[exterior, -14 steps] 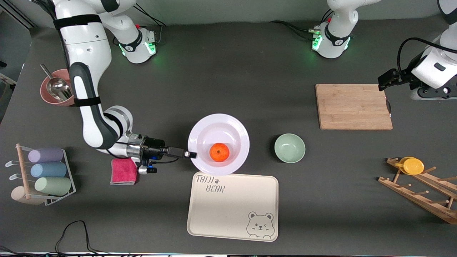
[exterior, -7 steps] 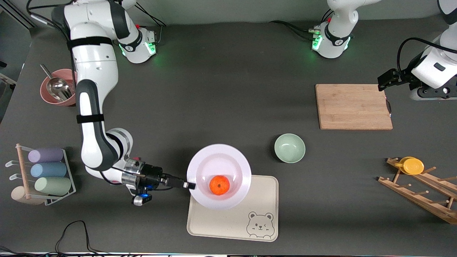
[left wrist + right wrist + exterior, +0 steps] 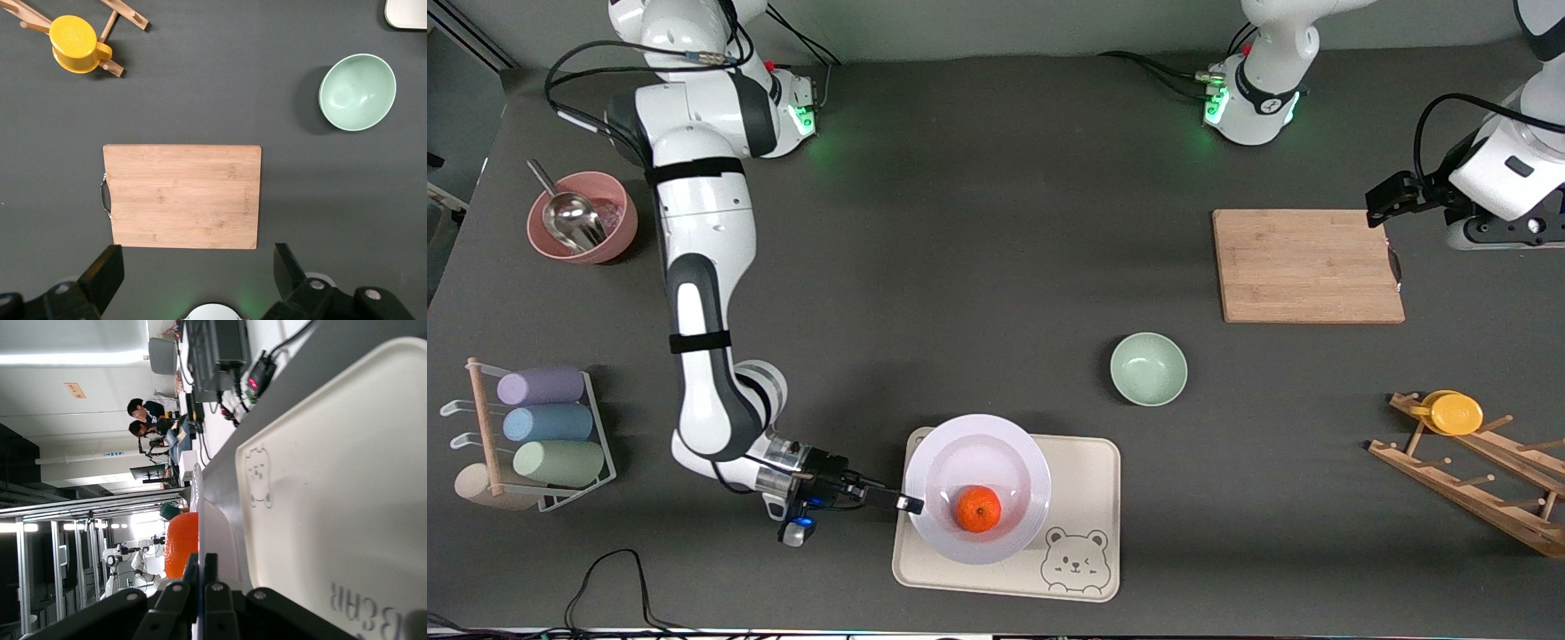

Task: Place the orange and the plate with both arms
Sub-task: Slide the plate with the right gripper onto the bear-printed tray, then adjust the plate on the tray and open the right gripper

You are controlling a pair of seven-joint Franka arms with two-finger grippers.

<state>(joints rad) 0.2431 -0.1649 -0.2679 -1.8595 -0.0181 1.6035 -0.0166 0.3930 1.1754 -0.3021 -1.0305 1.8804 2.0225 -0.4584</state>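
The lavender-white plate (image 3: 960, 434) is over the cream bear tray (image 3: 1085, 471), covering the tray's end toward the right arm. The orange (image 3: 978, 509) lies in the plate's well. My right gripper (image 3: 908, 505) is shut on the plate's rim at the side toward the right arm. In the right wrist view the gripper (image 3: 201, 565) pinches the plate's rim (image 3: 215, 520), with the orange (image 3: 181, 543) just past the fingers and the tray (image 3: 347, 487) under them. I cannot tell whether the plate touches the tray. My left gripper (image 3: 1385, 201) waits open and empty over the wooden board's corner (image 3: 197, 267).
A mint-green bowl (image 3: 1148, 369) stands on the table farther from the front camera than the tray. A wooden cutting board (image 3: 1307, 265) lies near the left arm. A yellow cup (image 3: 1454, 412) sits on a wooden rack. A pink bowl with a scoop (image 3: 578, 218) and a cup rack (image 3: 543, 427) are at the right arm's end.
My right gripper has carried the plate with the orange toward the front camera, from the bare table to over the bear tray. The left arm has not moved.
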